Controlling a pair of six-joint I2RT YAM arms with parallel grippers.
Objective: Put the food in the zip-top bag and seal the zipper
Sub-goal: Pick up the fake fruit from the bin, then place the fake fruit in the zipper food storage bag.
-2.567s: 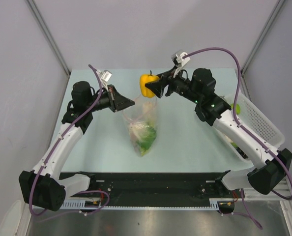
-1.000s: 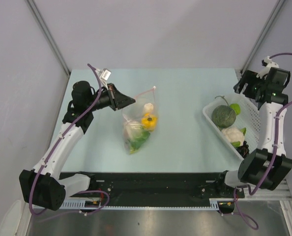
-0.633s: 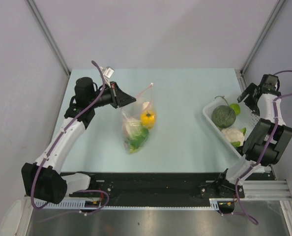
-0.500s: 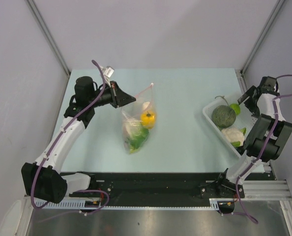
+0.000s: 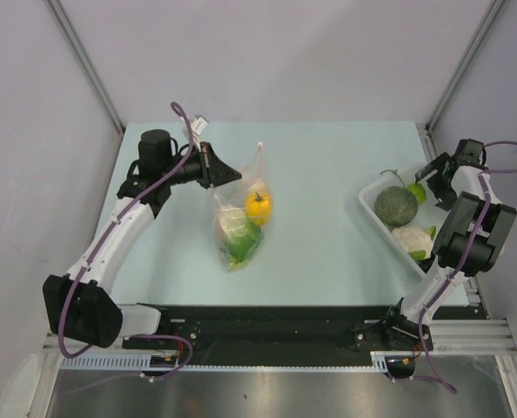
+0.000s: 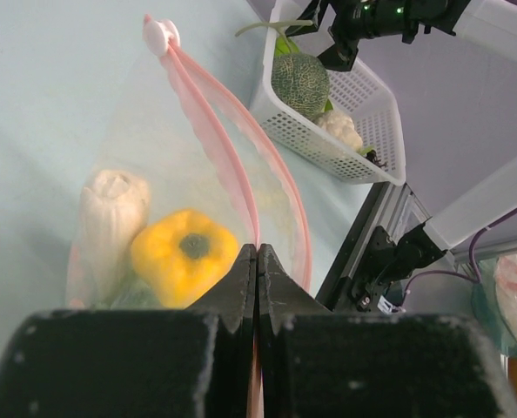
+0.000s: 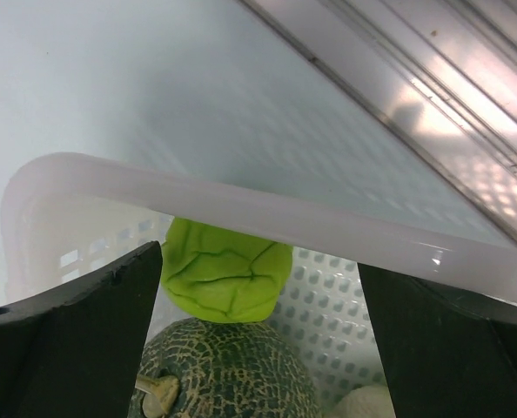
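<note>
The zip-top bag [image 5: 238, 219] lies mid-table with a yellow pepper [image 5: 258, 205], a pale white piece [image 5: 229, 223] and green food [image 5: 242, 246] inside. My left gripper [image 5: 236, 177] is shut on the bag's mouth edge and holds it up. In the left wrist view my left gripper [image 6: 257, 259] pinches the pink zipper [image 6: 213, 131], with the pepper [image 6: 184, 254] and the white piece [image 6: 110, 209] below it. My right gripper [image 5: 429, 174] is open over the basket's far end. In the right wrist view my right gripper [image 7: 258, 266] frames a light green bell pepper [image 7: 228, 270] and a netted green melon [image 7: 224, 374].
The white latticed basket [image 5: 369, 204] stands at the right, holding the melon [image 5: 396, 205], a white cauliflower [image 5: 411, 237] and dark pieces. Its rim [image 7: 241, 207] crosses the right wrist view. It also shows in the left wrist view [image 6: 304, 139]. Walls close the table's sides.
My right gripper let the yellow pepper go into the bag, swung right and came down over the basket's far end. My left gripper kept hold of the bag's mouth.
</note>
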